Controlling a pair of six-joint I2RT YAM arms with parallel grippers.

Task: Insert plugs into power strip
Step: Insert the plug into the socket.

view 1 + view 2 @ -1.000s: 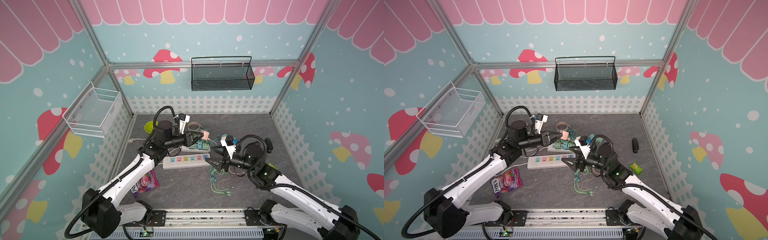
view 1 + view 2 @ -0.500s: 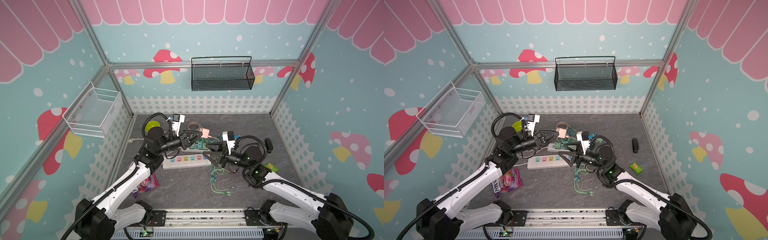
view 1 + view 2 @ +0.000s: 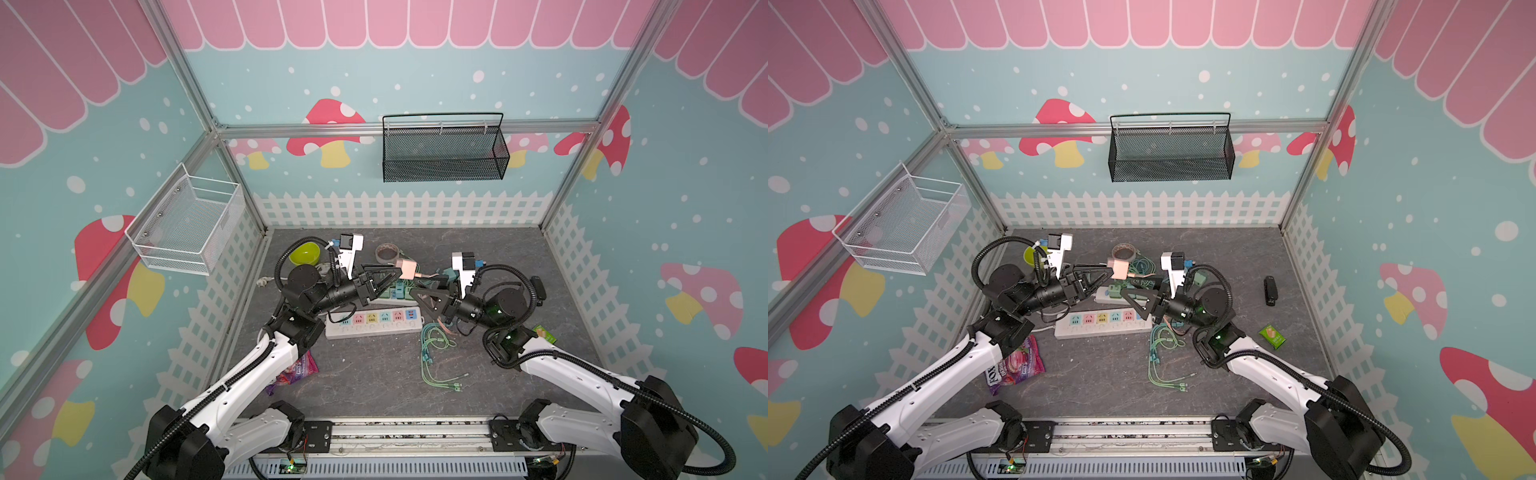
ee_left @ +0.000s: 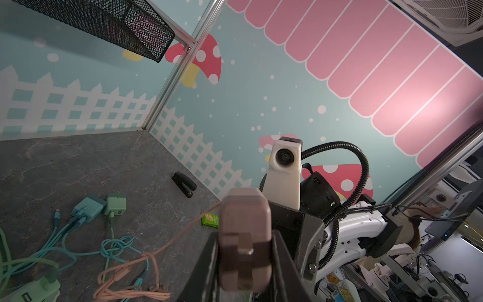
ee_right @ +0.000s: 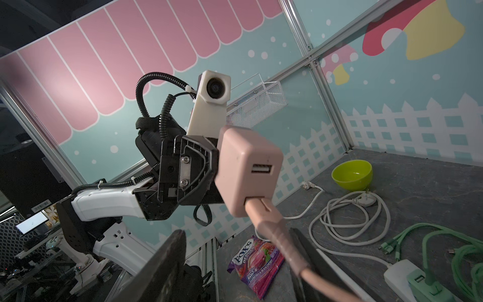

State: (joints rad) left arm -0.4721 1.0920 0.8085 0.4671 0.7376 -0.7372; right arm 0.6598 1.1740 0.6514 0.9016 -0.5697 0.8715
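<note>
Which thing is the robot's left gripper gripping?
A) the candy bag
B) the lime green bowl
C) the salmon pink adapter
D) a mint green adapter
C: the left gripper is clamped on the salmon pink adapter, held in the air with its pink cable trailing from it.

White arms (image 3: pixel 257 365), black joints (image 3: pixel 301 282), ribbed cables (image 4: pixel 337 143)
</note>
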